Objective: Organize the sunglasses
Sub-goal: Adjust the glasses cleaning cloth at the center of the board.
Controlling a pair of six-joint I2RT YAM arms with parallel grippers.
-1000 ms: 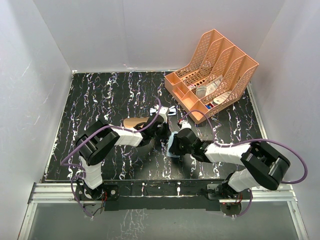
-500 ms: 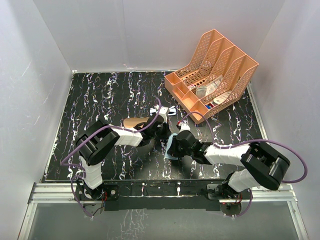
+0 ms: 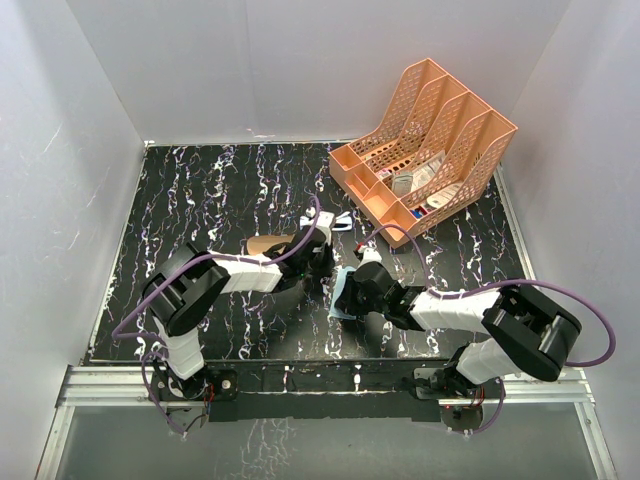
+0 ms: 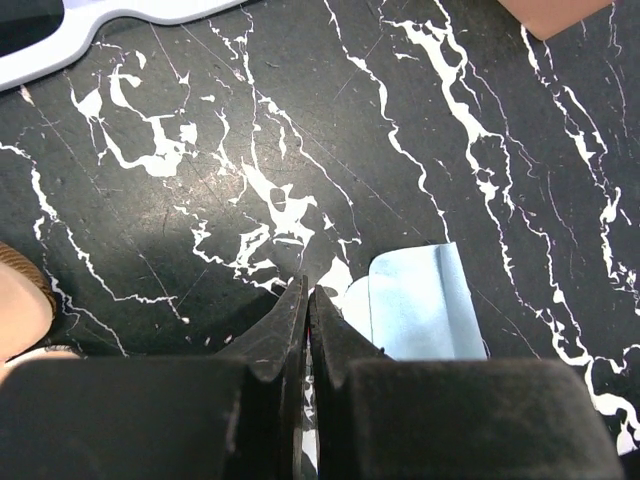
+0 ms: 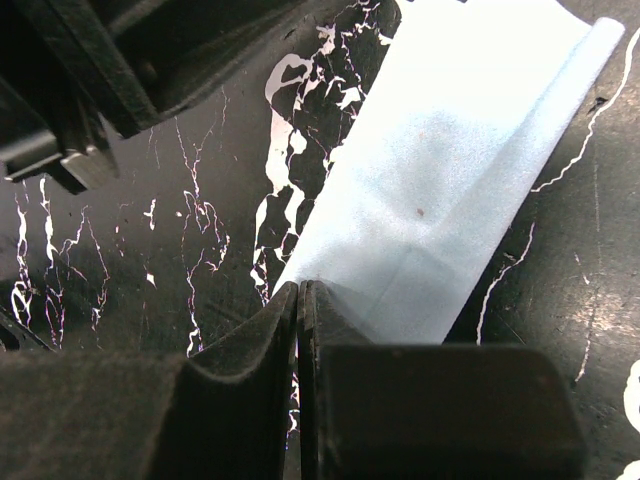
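The sunglasses, white-framed, lie on the black marbled table just beyond my left gripper; only a strip of their frame shows at the top of the left wrist view. My left gripper is shut with nothing in it, tips low over the table beside a light blue cloth. My right gripper is shut on a corner of that cloth, which spreads away from the tips, partly folded.
A brown case lies left of the left gripper. An orange desk organiser with small items stands at the back right. The two grippers are close together; the left one's body fills the right wrist view's top left.
My right gripper has drawn the cloth a little to the left and nearer. The left arm's elbow has dropped left, its gripper staying by the sunglasses.
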